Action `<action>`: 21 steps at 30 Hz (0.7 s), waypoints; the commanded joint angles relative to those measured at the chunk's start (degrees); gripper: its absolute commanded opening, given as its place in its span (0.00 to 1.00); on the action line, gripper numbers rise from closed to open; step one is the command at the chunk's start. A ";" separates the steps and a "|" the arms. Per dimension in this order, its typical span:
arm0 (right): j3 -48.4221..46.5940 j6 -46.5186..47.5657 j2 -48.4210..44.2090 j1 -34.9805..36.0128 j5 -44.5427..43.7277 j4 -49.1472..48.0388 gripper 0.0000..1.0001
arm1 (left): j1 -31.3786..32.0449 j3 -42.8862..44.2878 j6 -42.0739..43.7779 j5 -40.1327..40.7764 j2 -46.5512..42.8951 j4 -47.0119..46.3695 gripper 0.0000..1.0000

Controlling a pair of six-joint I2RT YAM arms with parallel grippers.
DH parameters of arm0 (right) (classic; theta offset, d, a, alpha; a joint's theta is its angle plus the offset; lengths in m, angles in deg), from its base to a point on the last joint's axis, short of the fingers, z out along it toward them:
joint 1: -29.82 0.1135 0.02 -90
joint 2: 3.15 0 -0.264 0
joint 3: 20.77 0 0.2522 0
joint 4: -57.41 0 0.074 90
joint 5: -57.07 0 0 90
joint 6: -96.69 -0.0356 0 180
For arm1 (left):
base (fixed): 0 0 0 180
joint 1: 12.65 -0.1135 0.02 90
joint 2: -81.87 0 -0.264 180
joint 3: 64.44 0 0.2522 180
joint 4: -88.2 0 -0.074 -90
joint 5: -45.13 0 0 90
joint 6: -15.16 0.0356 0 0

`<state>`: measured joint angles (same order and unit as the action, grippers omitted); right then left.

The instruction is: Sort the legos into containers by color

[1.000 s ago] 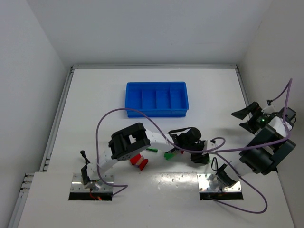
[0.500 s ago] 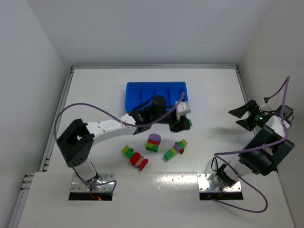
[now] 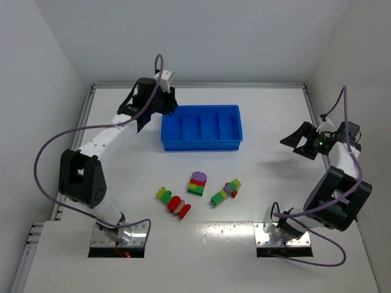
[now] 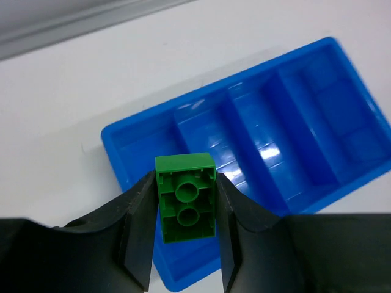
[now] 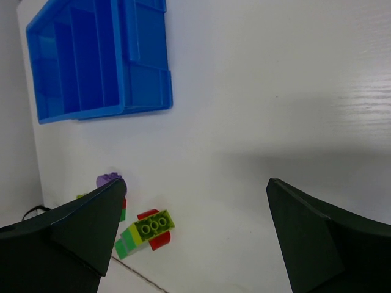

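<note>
Swung to the far-edge blue plastic tray [image 4: 317, 134], left hand [image 4: 184, 186] pinches a small green brick [image 4: 186, 201] for dropping; right hand [image 5: 197, 183] gapes.

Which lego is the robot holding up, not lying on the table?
The single green brick, pinched in the left gripper. The other legos lie on the table in multicolour clumps.

My left arm reaches far forward, end effector [image 3: 166, 105] clamped on a green lego [image 4: 185, 210]; my right arm bends outward, end effector [image 3: 300, 139] gaping wide.
</note>
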<state>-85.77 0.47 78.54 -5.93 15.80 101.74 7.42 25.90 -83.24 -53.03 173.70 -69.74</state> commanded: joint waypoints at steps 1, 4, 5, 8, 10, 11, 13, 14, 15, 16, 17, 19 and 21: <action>-3.16 1.38 -1.71 1.56 -2.06 -1.04 0.99 | -0.74 2.26 -3.10 4.81 2.21 5.06 0.30; -3.16 1.38 -2.24 2.87 -2.68 -1.56 0.99 | -0.74 2.26 -3.11 4.82 4.75 5.06 0.28; -3.16 1.38 -2.24 2.88 -3.20 -1.56 0.99 | -0.74 2.87 -3.11 4.21 5.46 5.06 0.28; -3.16 1.38 -2.24 3.40 -3.20 -2.09 0.99 | -1.27 4.98 -3.11 3.69 8.87 6.55 0.26; -3.16 1.38 -2.24 3.40 -3.20 -2.09 0.99 | -1.79 6.21 -3.11 3.68 10.64 7.17 0.26; -3.16 1.38 -2.24 3.40 -3.20 -2.09 0.99 | -1.79 6.22 -3.11 3.68 12.30 7.17 0.26; -3.16 1.38 -2.24 3.40 -3.73 -2.09 0.99 | -1.79 7.18 -3.11 3.68 13.89 7.70 0.26; -3.16 1.38 -2.24 3.40 -3.73 -2.09 0.99 | -2.32 8.66 -3.11 3.68 14.86 7.70 0.26; -3.68 1.38 -2.24 3.40 -3.73 -2.09 0.99 | -2.32 9.37 -3.11 3.68 16.69 8.40 0.26; -3.69 1.38 -1.72 3.40 -3.73 -2.09 0.99 | -2.32 10.08 -3.63 3.68 17.67 8.40 0.26; -3.69 1.38 -1.71 3.40 -3.73 -2.09 0.99 | -2.32 11.39 -3.64 3.68 18.64 8.40 0.26; -3.69 1.38 -1.71 3.40 -3.73 -2.09 0.99 | -2.32 12.63 -3.64 4.20 21.18 9.11 0.26; -3.69 1.38 -1.71 3.40 -3.73 -2.09 0.99 | -2.32 13.77 -3.64 4.82 22.33 9.63 0.26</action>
<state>-86.95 0.91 77.99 -2.98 11.98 101.24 5.78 36.65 -86.09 -49.29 195.03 -60.91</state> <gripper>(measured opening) 0.991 0.429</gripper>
